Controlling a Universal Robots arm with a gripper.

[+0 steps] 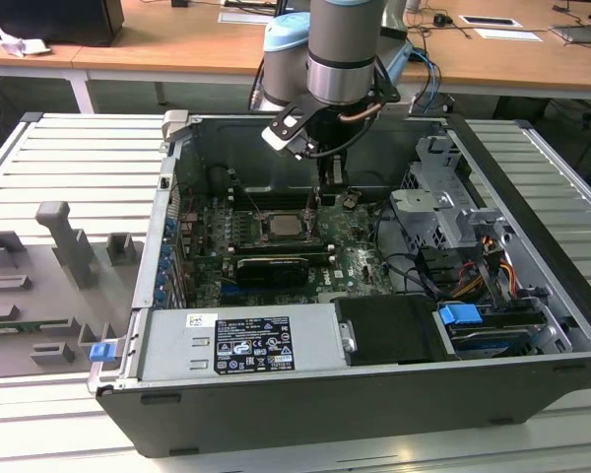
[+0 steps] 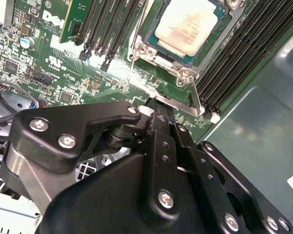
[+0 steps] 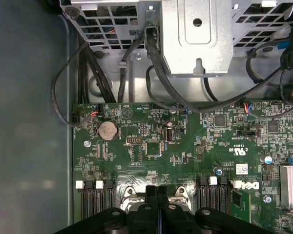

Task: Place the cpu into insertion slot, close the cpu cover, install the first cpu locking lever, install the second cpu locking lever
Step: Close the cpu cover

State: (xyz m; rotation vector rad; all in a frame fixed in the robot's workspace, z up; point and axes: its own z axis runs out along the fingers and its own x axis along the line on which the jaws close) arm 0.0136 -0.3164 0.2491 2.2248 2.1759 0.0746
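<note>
Claw (image 3: 156,191): black metal links with bright screws; its two fingertips sit pressed together close by the socket's edge, with nothing I can make out between them.
Cpu (image 2: 188,24): flat square with a matte silvery-beige lid, lying in the insertion slot (image 2: 142,48).
Cpu cover (image 2: 178,68): thin silver frame, standing open, swung up off the chip.
Lever (image 2: 196,95): slim steel rod beside the frame, near the claw tips.
Motherboard (image 3: 185,146): green, densely studded, inside an open dark case (image 1: 374,414).
Table (image 1: 69,168): ribbed grey metal, carrying grey blocks (image 1: 64,236).
Room: wooden-topped tables (image 1: 177,44) behind.
</note>
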